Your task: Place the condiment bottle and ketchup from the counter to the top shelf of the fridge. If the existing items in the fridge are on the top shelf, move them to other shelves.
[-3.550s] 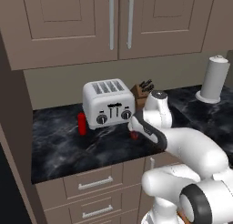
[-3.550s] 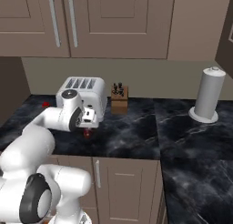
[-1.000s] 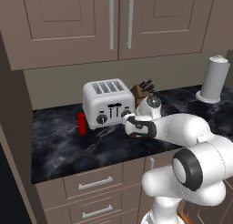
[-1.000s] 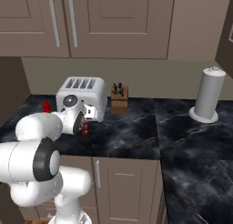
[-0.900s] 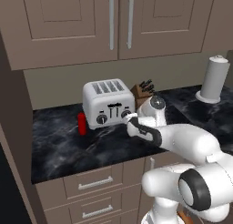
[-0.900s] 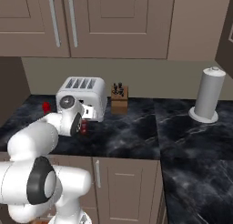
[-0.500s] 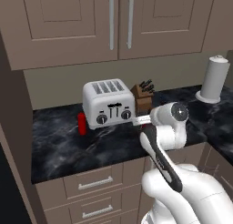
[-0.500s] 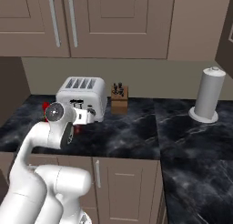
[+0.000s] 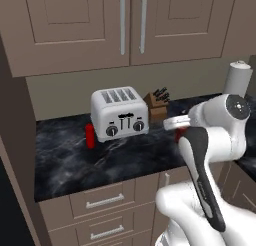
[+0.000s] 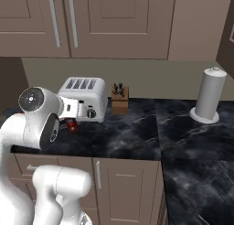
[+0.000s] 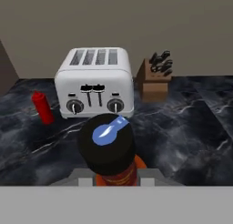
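In the left base view we see a dark marble tabletop [image 9: 100,160] with a silver toaster [image 9: 120,113] standing at the back, under the wall cupboards [image 9: 130,25]. A small red ketchup bottle [image 9: 90,135] stands upright just beside the left side of the toaster. A wooden knife block [image 9: 157,103] with dark handles is close to the right side of the toaster. Further right, a white paper towel roll [image 9: 238,78] stands upright. The white arm rises in front, and a bit of red shows at the claw [image 9: 180,134], partly hidden by the arm.

In the right base view the arm covers the left part of the toaster [image 10: 87,99]. The condiment bottle [image 10: 71,124] shows as a red shape under the hand, in front of the toaster. The knife block [image 10: 120,100] and the paper towel roll [image 10: 209,96] stand well apart on the tabletop [image 10: 137,132].

In the hand view the condiment bottle [image 11: 111,150], with a black cap and orange-red body, is directly between the finger tips, and the claw [image 11: 114,177] is clamped on it. Behind it we see the toaster [image 11: 96,81], the ketchup bottle [image 11: 42,107] at its left and the knife block [image 11: 155,79] at its right.
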Tool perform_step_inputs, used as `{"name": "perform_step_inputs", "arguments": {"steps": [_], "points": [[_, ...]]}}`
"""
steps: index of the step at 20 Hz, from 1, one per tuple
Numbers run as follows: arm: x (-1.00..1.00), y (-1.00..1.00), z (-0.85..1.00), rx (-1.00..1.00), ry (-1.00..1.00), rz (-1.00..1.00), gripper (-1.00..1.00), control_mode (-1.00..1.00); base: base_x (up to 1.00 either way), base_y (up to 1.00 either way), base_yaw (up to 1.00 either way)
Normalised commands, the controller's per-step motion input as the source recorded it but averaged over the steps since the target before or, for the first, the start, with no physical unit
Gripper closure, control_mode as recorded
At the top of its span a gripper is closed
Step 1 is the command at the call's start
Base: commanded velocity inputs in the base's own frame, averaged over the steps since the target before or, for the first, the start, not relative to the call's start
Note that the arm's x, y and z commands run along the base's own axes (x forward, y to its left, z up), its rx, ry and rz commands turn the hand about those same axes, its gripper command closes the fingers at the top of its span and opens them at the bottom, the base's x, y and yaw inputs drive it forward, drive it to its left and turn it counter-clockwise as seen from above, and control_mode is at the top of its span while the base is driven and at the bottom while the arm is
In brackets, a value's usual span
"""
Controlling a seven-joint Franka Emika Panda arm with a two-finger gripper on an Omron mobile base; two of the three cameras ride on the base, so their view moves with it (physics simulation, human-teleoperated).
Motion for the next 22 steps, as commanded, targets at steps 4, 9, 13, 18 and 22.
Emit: {"name": "perform_step_inputs", "arguments": {"steps": [4, 9, 13, 18, 22], "points": [[-1.00, -0.07, 0.96, 0.00, 0.00, 0.00, 1.00, -1.00, 0.00, 0.00, 0.00], [-1.00, -0.05, 0.55, 0.04, 0.00, 0.00, 1.00, -1.00, 0.00, 0.00, 0.00], [-0.78, -0.01, 0.20, 0.05, 0.00, 0.00, 1.00, -1.00, 0.00, 0.00, 0.00], [-0.32, 0.00, 0.00, 0.05, -0.03, 0.02, 1.00, 1.00, -0.60, 0.00, 0.07], [0.00, 0.00, 0.00, 0.00, 0.00, 0.00, 1.00, 1.00, -1.00, 0.14, 0.22]]}}
